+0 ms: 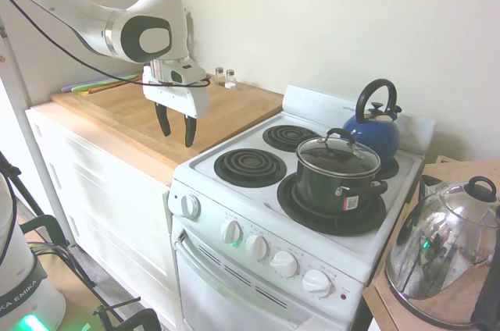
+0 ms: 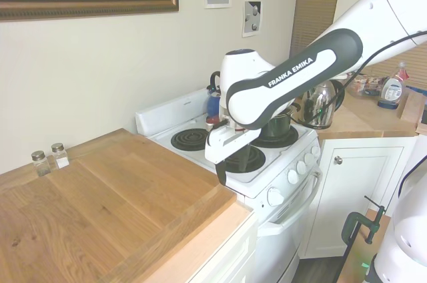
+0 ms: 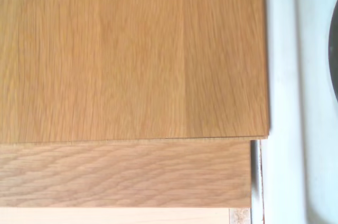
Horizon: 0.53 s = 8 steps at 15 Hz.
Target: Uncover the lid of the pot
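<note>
First exterior view shows the black two-finger gripper [image 1: 177,129] hanging with fingers apart and empty above the pale wooden countertop [image 1: 125,116]. Well away from it, across the white stove [image 1: 258,226], the black round pot [image 1: 336,183] sits on a burner with the clear glass lid [image 1: 337,153] closed. Nothing is done; reaching, gripping and lifting all remain.

White stove, honey-brown wood, black pot.

The stove [image 1: 258,214] is white with black spiral coils and white knobs. The pot [image 1: 337,183] is black with a small white sticker; its lid [image 1: 337,155] is clear glass with a black handle. The kettle [image 1: 373,129] is deep blue, black-handled. The countertop [image 3: 132,55] is warm orange-brown with fine straight grain. The chrome kettle [image 1: 445,257] is mirror-silver.
</note>
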Available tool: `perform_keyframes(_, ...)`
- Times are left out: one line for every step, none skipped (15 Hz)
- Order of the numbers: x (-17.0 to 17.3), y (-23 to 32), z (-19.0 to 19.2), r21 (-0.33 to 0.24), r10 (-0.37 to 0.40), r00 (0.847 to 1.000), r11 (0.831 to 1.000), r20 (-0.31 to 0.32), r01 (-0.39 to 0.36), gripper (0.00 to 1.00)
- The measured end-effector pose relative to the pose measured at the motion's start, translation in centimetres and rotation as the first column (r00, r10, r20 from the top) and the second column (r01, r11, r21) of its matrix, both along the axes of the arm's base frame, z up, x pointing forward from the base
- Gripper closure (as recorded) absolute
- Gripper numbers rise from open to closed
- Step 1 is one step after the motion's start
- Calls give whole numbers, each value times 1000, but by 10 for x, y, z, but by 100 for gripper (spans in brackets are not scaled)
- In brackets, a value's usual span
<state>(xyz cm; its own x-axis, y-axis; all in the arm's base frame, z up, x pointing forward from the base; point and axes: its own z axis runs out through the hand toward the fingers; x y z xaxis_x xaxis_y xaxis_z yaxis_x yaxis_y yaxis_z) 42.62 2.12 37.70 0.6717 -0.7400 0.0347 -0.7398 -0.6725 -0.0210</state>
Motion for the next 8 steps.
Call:
perform_keyframes(0, 0, 0, 0, 2, 1000, 1000, 0, -2, 0)
perform_keyframes(0, 0, 0, 0, 6, 1000, 1000, 3, -6, 0)
perform_keyframes(1, -3, 4, 1, 0, 1000, 1000, 19, 0, 0)
perform_keyframes(1, -10, 14, 8, -19, 998, 1000, 53, 19, 0)
perform_keyframes(-1, -20, 31, 21, -48, 994, 999, 95, 46, 0)
perform_keyframes(-7, -31, 55, 40, -85, 986, 996, 143, 80, 0)
perform_keyframes(-16, -43, 80, 66, -125, 975, 991, 186, 114, 0)
perform_keyframes(-28, -54, 107, 101, -168, 962, 984, 215, 149, 0)
